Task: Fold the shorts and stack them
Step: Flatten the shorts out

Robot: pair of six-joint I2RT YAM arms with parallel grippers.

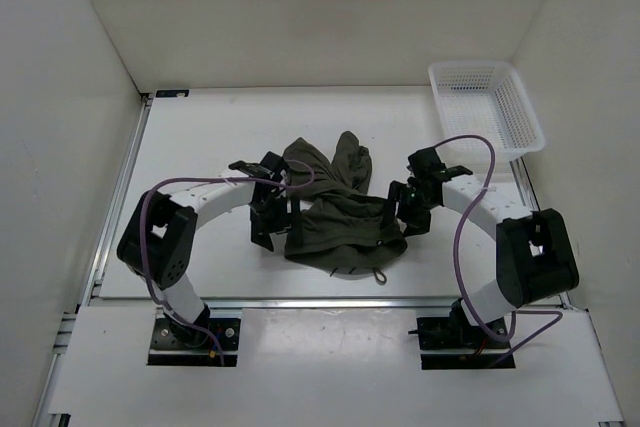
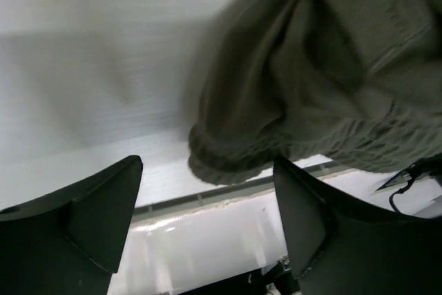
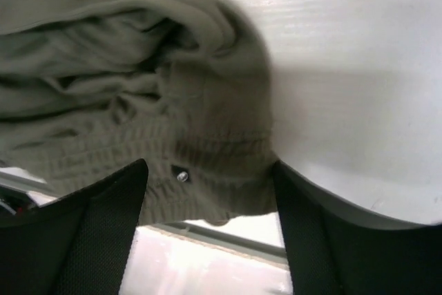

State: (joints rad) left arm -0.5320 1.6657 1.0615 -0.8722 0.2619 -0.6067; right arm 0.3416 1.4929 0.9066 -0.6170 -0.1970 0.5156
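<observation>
The dark olive-green shorts (image 1: 335,209) lie crumpled in a heap at the middle of the table, with a drawstring end at the near side. My left gripper (image 1: 266,230) is at the heap's left edge, open and empty. In the left wrist view the shorts (image 2: 318,74) hang just beyond my left gripper (image 2: 207,208), with the gathered waistband near the right fingertip (image 2: 304,191). My right gripper (image 1: 408,213) is at the heap's right edge, open. In the right wrist view the waistband of the shorts (image 3: 138,108) lies between the spread fingers of my right gripper (image 3: 208,202), not pinched.
A white plastic mesh basket (image 1: 487,105) stands at the back right corner. White walls enclose the table on the left, back and right. A metal rail (image 2: 228,195) runs along the table's near edge, close below both grippers.
</observation>
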